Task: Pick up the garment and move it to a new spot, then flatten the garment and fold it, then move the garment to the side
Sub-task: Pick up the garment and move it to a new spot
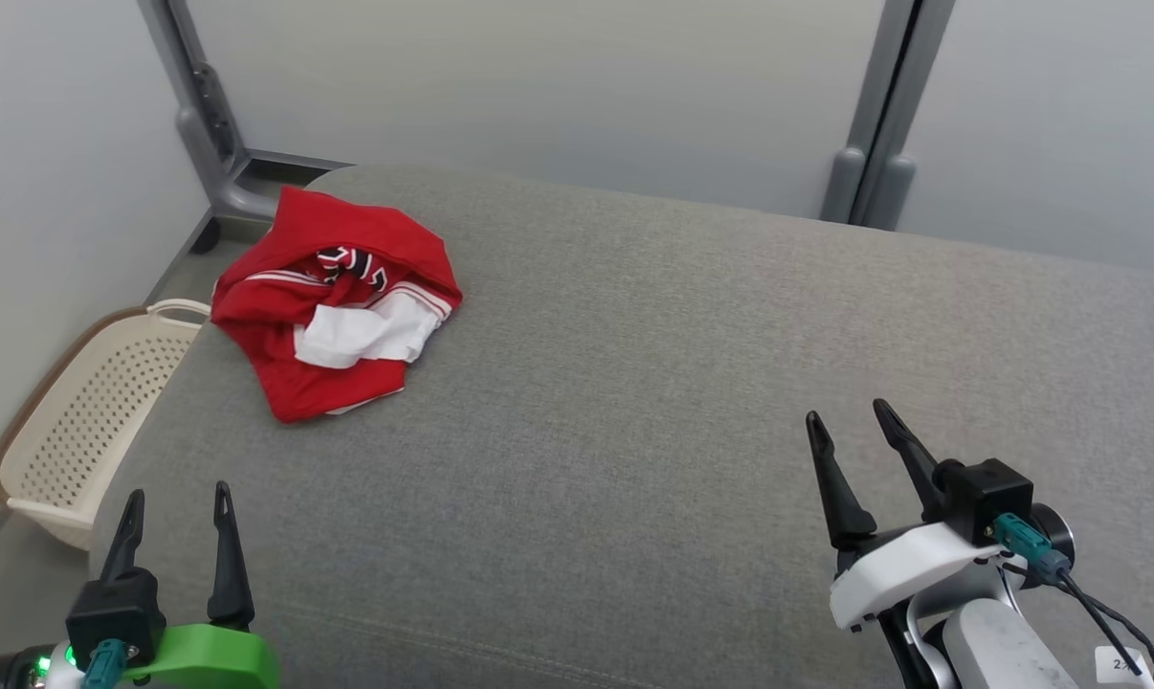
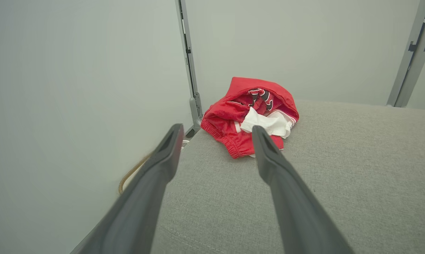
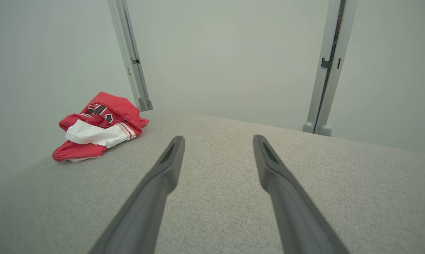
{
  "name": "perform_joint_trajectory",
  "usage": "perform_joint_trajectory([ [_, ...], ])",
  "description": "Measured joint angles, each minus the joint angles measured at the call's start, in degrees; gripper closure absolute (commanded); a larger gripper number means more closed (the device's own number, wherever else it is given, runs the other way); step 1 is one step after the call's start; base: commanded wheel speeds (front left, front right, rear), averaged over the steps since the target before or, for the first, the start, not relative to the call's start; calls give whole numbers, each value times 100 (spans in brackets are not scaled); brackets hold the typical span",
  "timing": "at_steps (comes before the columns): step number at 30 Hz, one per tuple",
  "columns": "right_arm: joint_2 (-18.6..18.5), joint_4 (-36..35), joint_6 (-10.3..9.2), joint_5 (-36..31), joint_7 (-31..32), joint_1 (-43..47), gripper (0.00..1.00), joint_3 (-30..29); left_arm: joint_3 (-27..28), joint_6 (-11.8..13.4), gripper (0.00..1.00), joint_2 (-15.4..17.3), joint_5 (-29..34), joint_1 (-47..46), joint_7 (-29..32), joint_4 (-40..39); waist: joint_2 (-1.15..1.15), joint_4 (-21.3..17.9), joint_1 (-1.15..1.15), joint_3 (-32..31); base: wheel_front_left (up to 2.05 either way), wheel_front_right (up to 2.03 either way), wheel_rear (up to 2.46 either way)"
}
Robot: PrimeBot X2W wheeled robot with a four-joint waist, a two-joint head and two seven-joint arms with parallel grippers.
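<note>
Item 1: garment point(image 1: 333, 306). Red with a white panel, crumpled in a heap at the far left corner of the grey fabric counter point(image 1: 654, 364). The dark lettering in its folds is too creased to read, possibly numerals.
Item 2: my left tool point(image 1: 178, 490). Fingers apart, holding nothing, over the near left edge, well short of the garment.
Item 3: my right tool point(image 1: 845, 411). Fingers apart, empty, at the near right, well apart from the garment.
Item 4: perforated cream basket point(image 1: 89, 402). On the floor beside the counter's left edge.
</note>
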Motion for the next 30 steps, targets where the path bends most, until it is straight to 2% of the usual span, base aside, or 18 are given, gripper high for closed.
perform_joint_trajectory([
  [16, 66, 21, 0, 51, 0, 13, 0, 49, 5, 118, 0, 102, -37, 87, 103, -152, 0, 779, 0, -70, 0, 0, 0],
  [30, 80, 35, 0, 64, 0, 30, 0, 113, -19, 215, 0, 125, -87, 127, 110, -211, 0, 940, 0, -86, 0, 0, 0],
])
